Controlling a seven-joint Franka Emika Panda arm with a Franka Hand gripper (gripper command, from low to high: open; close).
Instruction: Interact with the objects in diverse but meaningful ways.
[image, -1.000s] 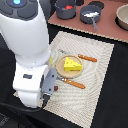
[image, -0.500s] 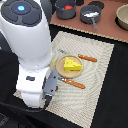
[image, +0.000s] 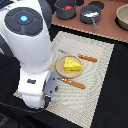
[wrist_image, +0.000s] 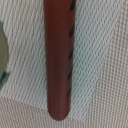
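I see the sausage (wrist_image: 60, 55) lying on the woven mat (wrist_image: 100, 75) right under my wrist camera, but I cannot tell the gripper's state.

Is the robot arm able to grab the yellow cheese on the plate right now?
Probably yes. The yellow cheese wedge sits uncovered on the round plate, with nothing on top of it. The arm is right beside the plate; orange-handled cutlery lies alongside. The gripper itself is in view.
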